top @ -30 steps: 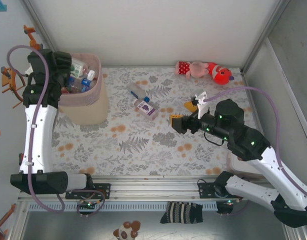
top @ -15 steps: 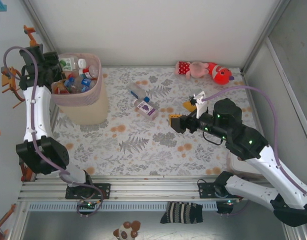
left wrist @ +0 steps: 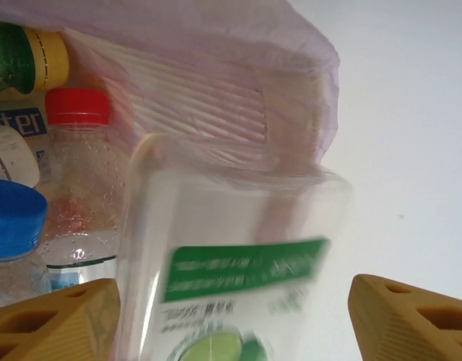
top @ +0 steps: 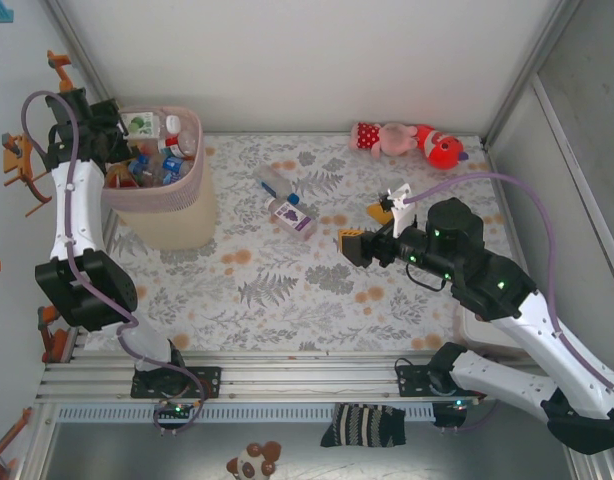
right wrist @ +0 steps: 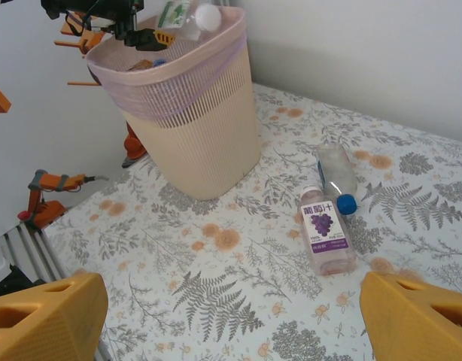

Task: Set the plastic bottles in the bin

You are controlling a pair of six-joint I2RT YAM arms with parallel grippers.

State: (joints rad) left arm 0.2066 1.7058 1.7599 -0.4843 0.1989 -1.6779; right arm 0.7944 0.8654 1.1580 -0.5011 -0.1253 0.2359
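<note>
**Green-label bottle** (left wrist: pixel 238 278) — clear and blurred, it sits over the open top of the bin (top: pixel 172 205), a pale pink perforated basket at the far left corner of the table. The bottle lies between the fingers (left wrist: pixel 58 320) of the left gripper (left wrist: pixel 231 289). These are spread wide, with a gap on either side of the bottle, so no grip shows.

**Inside the bin**, just beside that bottle, are a red-capped bottle (left wrist: pixel 77 173), a blue cap (left wrist: pixel 13 218) and a green bottle with a yellow cap (left wrist: pixel 20 60). From above, the other bottles (top: pixel 147 165) lie heaped together inside the bin.

**On the table**, two bottles lie on their sides on the fern-patterned cloth (top: pixel 287 290), mid-table and well apart from the bin. One is a purple-label bottle (right wrist: pixel 326 237); the other, close beyond it, is a clear blue-capped bottle (right wrist: pixel 336 171).

**Right gripper** (top: pixel 349 246) — it hovers above the cloth to the right of these two and faces them. Its fingers are wide apart and hold nothing.

**Far edge:** a pink-and-red plush toy (top: pixel 407 140) lies on the cloth.
</note>
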